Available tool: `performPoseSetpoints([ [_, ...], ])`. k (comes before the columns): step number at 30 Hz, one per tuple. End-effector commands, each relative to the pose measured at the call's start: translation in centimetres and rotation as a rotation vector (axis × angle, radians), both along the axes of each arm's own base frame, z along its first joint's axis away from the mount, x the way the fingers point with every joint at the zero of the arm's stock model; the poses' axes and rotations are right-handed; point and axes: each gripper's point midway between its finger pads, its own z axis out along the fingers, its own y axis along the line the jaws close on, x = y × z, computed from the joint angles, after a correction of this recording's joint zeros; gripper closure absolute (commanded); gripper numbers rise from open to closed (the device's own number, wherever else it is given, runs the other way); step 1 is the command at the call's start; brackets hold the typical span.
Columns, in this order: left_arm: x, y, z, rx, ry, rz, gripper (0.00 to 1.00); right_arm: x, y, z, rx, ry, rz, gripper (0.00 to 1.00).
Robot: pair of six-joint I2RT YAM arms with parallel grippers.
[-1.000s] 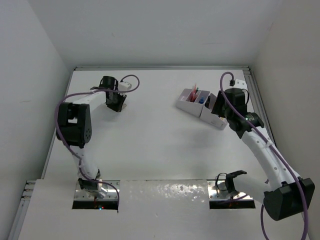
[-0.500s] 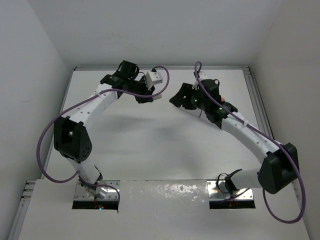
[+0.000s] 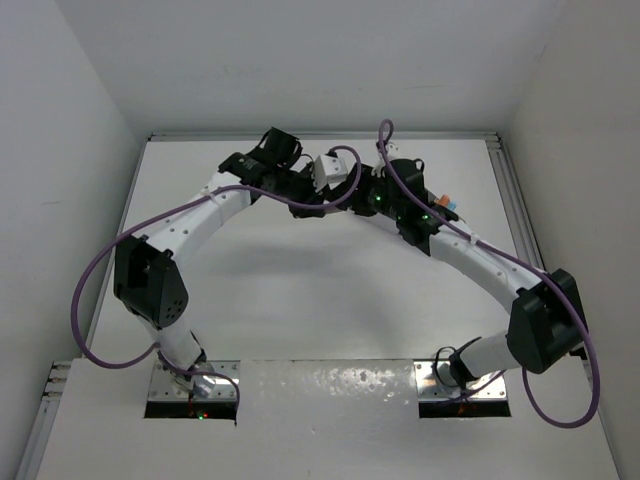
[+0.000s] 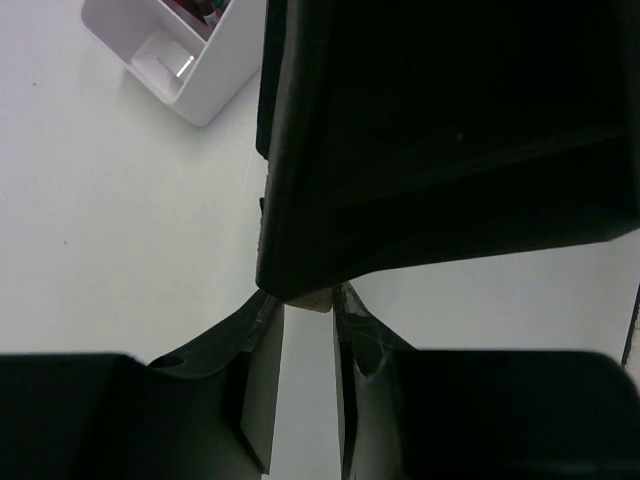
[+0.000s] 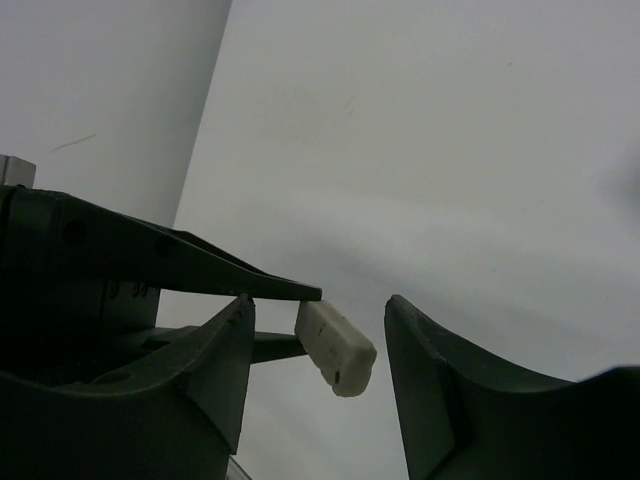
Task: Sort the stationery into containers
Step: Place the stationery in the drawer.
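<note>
Both arms reach to the upper middle of the overhead view and meet tip to tip above the white table [image 3: 300, 290]. The left gripper [image 4: 305, 300] has its jaws drawn close together, pinching a small pale eraser [image 5: 336, 347] at their very tips. In the right wrist view the eraser juts out from those thin dark fingers, tilted down toward the right, in the lower middle of the frame.

The right gripper [image 5: 320, 310] has its jaws spread wide, one finger on each side of the eraser. There is clear space on both sides, so it touches nothing.

In the left wrist view the right gripper's black body fills the upper right. The white organizer [image 4: 215, 95] sits on the table in the upper left corner, with red items [image 4: 190, 8] in one compartment. From above, the right arm hides most of the organizer.
</note>
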Motion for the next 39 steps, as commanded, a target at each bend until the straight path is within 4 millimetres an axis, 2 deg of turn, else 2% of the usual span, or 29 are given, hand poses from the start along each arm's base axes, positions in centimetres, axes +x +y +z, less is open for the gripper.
performPoseSetpoints([
  [1,0.0,-0.8,1.9,-0.036,-0.029,-0.012,1.0,0.6,0.2,1.6,0.036,-0.054,-0.02,0.47],
  [3,0.1,-0.8,2.0,-0.038,-0.031,-0.01,1.0,0.5,-0.1,1.1,0.024,-0.042,-0.025,0.48],
  [7,0.5,-0.8,2.1,-0.041,-0.035,0.011,1.0,0.3,0.1,0.5,0.031,-0.022,-0.025,0.62],
  [11,1.5,-0.8,2.6,-0.052,-0.049,0.064,1.0,-0.4,0.0,-0.5,0.03,0.003,-0.023,0.56],
  [14,1.4,-1.0,2.6,-0.054,-0.048,0.058,1.0,-0.5,0.0,-0.7,0.03,0.005,-0.025,0.61],
  [15,1.4,-1.0,2.4,-0.049,-0.045,0.055,1.0,-0.4,0.1,-0.5,0.032,0.001,-0.023,0.63],
  [16,1.3,-1.0,2.2,-0.044,-0.045,0.055,1.0,-0.4,0.0,-0.4,0.036,-0.002,-0.025,0.75],
  [20,1.0,-0.9,1.7,-0.036,-0.036,0.047,1.0,-0.4,-0.3,0.0,0.022,-0.021,-0.035,1.0],
  [21,0.8,-0.9,1.6,-0.031,-0.036,0.041,1.0,-0.4,-0.6,-0.1,0.01,-0.024,-0.039,1.0],
  [22,0.9,-0.8,1.6,-0.026,-0.038,0.049,0.68,-0.5,-1.0,0.5,0.005,-0.041,-0.046,1.0],
  [23,1.2,-0.5,1.4,-0.01,-0.045,0.07,0.43,-0.6,-1.4,0.5,-0.01,-0.047,-0.055,1.0],
  [24,1.5,-0.2,1.2,-0.001,-0.044,0.094,0.19,-0.9,-2.1,0.0,-0.058,-0.045,-0.059,1.0],
  [25,1.8,0.1,1.2,0.006,-0.05,0.116,0.01,-0.8,-3.5,1.1,-0.083,-0.081,-0.104,1.0],
  [26,2.3,0.5,1.2,0.017,-0.064,0.144,0.0,-1.3,-4.8,0.3,-0.149,-0.064,-0.119,1.0],
  [27,2.5,0.8,1.0,0.018,-0.052,0.165,0.0,-1.4,-5.9,0.5,-0.176,-0.071,-0.147,1.0],
  [28,3.2,1.5,1.1,0.01,-0.053,0.194,0.0,-1.3,-8.2,1.9,-0.198,-0.107,-0.221,1.0],
  [29,3.5,2.0,1.4,0.002,-0.052,0.217,0.0,-1.5,-9.5,2.1,-0.228,-0.111,-0.256,1.0],
  [30,3.9,2.4,1.4,-0.015,-0.032,0.255,0.0,-2.2,-11.3,1.2,-0.3,-0.085,-0.283,1.0],
  [31,5.3,3.9,1.5,-0.02,-0.038,0.32,0.0,-2.6,-13.5,2.1,-0.327,-0.103,-0.341,1.0],
  [33,6.8,6.3,1.2,-0.002,-0.043,0.417,0.0,-3.5,-18.7,0.4,-0.506,-0.051,-0.476,1.0],
  [36,8.6,9.7,0.3,0.08,-0.087,0.557,0.0,-5.3,-24.5,-1.7,-0.714,0.051,-0.615,1.0],
  [37,9.1,11.0,0.1,0.101,-0.097,0.601,0.0,-5.5,-26.1,-2.1,-0.745,0.086,-0.651,1.0],
  [38,9.5,12.3,-0.3,0.136,-0.11,0.649,0.0,-5.5,-26.7,-3.2,-0.78,0.13,-0.642,1.0],
  [39,9.6,13.0,-0.4,0.148,-0.115,0.669,0.0,-5.3,-27.2,-3.4,-0.786,0.152,-0.654,1.0],
])
